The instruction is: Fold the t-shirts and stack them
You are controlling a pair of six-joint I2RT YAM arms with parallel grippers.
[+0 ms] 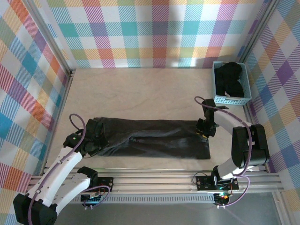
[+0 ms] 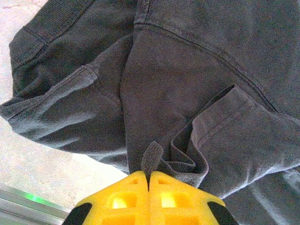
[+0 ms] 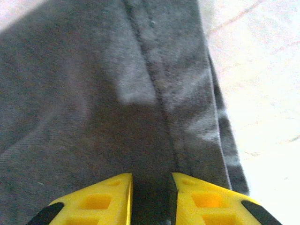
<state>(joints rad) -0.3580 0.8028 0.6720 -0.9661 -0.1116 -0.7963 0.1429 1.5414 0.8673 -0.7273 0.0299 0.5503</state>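
Dark charcoal soft-cloth t-shirt (image 1: 150,138) flat on table (image 1: 140,89), long axis left-right. Left tool (image 2: 149,173) clamped on shirt's left-end fold. Right tool (image 3: 150,177) at shirt's right hem, slightly apart, grip cannot tell.

The top external camera looks down from above and behind the arm bases toward the far pastel plaid wall (image 1: 154,28). It is wide enough to take in the whole pale beige tabletop (image 1: 140,89) and the dark charcoal soft-cloth t-shirt (image 1: 154,138) spread across its near half. The left wrist camera peers past the yellow tips of the left gripper (image 2: 149,174), very close on the shirt's sleeved left end. The right wrist camera looks over the right gripper (image 3: 151,180), closer still, onto the shirt's hemmed right edge. All three views share that shirt.
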